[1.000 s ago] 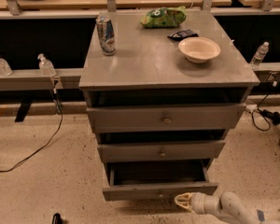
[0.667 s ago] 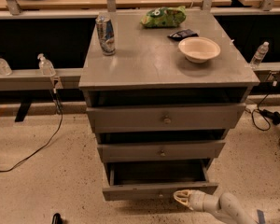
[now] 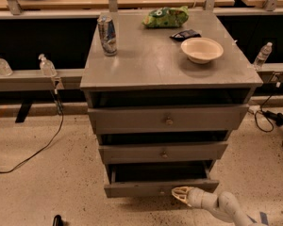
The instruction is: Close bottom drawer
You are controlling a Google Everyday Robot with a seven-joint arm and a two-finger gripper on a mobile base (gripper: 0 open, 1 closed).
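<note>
Camera view: the single view, in which a grey drawer unit is seen from the front and slightly above.
Bottom drawer: the bottom drawer (image 3: pixel 141 189) is found lowest in the unit, just above the floor (image 3: pixel 37 192); it is pulled out, and its dark inside is seen from above behind the plain flat front.
Knob: a small round knob (image 3: pixel 162 191) is set at the middle of that front.
Hand: the hand (image 3: pixel 179 194) is held low at the front of the bottom drawer, just right of the knob (contact with the wood cannot be made out). It is shut.
Arm: a white arm (image 3: pixel 221 206) is brought in from the lower right corner, close to the floor.
Middle drawer: the middle drawer (image 3: pixel 132 153) is seen directly above, wider, with a dark gap over its front.
Top drawer: the top drawer (image 3: pixel 132 120) is the widest and tallest-fronted, and a brassy knob (image 3: pixel 169 121) is carried at its centre.
Counter: the grey counter (image 3: pixel 151 62) is laid with four things.
Can: a drinks can (image 3: pixel 107 35) is stood upright near the back left.
Bowl: a pale bowl (image 3: pixel 202 49) is placed on the right side.
Green bag: a green bag (image 3: pixel 165 17) is laid at the back edge.
Dark packet: a small dark packet (image 3: pixel 185 34) is laid between the bag and the bowl.
Surroundings: a black cable (image 3: pixel 37 147) is trailed over the speckled floor on the left.
</note>
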